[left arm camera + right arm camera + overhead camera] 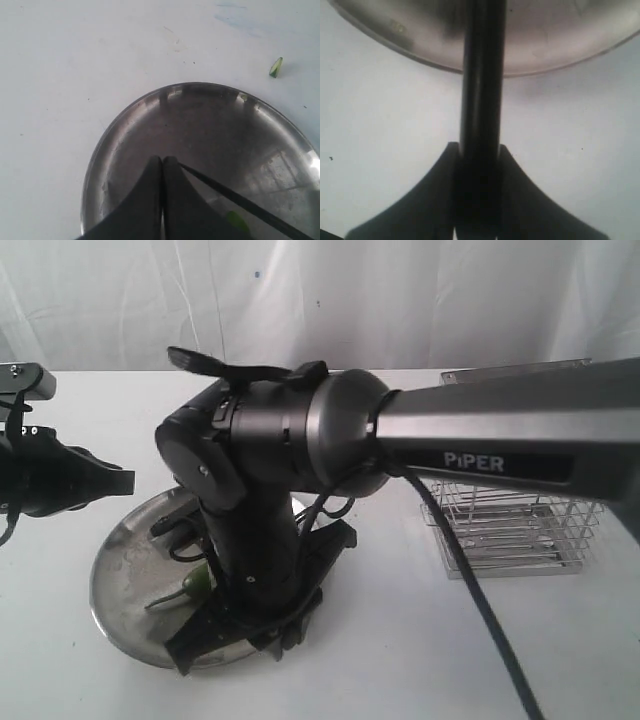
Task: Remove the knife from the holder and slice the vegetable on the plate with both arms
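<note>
Exterior view first: my right arm reaches across from 3 o'clock and holds the right gripper in the air by the rim of the plate, which sits on the table at about 8 o'clock in frame. The vegetable is on the plate, just beside that gripper at its 9 o'clock side. The holder is off at 3 o'clock, well apart from the plate.

Right wrist cam shows the fingers pinching the knife, which runs out over the plate rim.

The left gripper hangs over the plate with its fingers pressed together, holding nothing, and the blade passes just beside the tips. Oh, and there's a little green piece lying on the table off the plate.
</note>
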`<state>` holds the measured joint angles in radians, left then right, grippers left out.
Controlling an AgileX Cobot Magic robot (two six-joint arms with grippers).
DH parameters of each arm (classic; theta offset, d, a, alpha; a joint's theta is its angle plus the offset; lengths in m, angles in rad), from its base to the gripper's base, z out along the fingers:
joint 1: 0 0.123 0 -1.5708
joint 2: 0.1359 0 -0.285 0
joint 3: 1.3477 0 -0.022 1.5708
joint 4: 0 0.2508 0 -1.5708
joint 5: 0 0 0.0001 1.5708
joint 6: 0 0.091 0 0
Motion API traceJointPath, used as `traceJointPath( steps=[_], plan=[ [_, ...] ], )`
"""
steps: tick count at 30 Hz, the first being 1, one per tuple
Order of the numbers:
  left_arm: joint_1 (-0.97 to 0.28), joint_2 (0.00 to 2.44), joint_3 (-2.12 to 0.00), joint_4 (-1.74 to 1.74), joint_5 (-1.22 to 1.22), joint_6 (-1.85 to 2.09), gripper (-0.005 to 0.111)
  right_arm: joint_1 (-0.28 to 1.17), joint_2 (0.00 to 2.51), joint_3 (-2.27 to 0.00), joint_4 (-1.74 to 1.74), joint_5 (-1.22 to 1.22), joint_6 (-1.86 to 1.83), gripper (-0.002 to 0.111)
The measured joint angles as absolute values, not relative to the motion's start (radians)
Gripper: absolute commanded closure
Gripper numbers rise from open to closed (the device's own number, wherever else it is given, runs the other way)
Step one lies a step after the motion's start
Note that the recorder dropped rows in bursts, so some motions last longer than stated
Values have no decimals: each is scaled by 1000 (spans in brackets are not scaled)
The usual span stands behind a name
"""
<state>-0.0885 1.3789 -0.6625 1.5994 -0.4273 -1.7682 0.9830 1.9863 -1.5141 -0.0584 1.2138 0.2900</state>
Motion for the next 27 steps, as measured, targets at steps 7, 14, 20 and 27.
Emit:
traceJointPath(
  steps=[7,14,20,27],
  plan=[
    [-89,1370,-660,1599,-416,-1771,107,953,1982,-1514,-39,1214,277,108],
    [-89,1370,-660,1599,-411,-1771,107,1027,1961,-1477,-58,1128,500,108],
    [-89,1370,-660,1596,-409,-1771,107,1140,1971,-1438,-149,1033,698,108],
    [-89,1372,-660,1594,-411,-1762,107,1147,2003,-1416,-166,1026,730,108]
  ],
)
